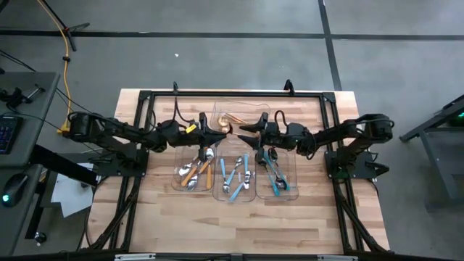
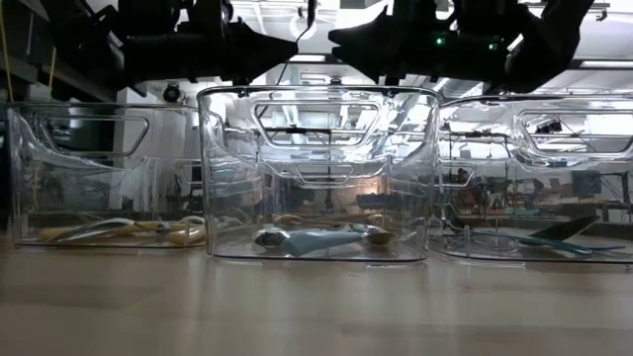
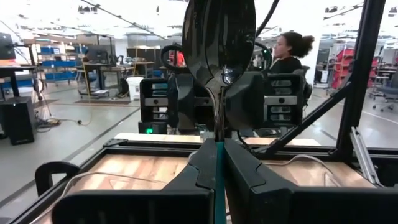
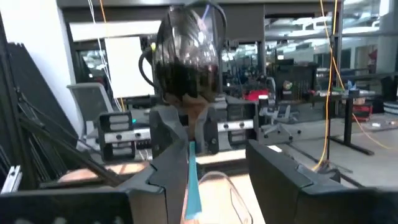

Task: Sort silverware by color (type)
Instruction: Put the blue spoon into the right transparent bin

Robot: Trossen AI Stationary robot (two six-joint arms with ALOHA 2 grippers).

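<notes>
1. The left gripper (image 3: 217, 155), pressed together on the teal handle, holds the dark spoon (image 3: 219, 50) upright above the trays, facing the right gripper (image 4: 214, 165), whose fingers stand spread short of the handle.
2. Judged step: handover. Seat the right fingers fully on the handle before the left lets go.
3. Stay above the middle tray (image 2: 318, 99) rim; free room lies overhead.
</notes>
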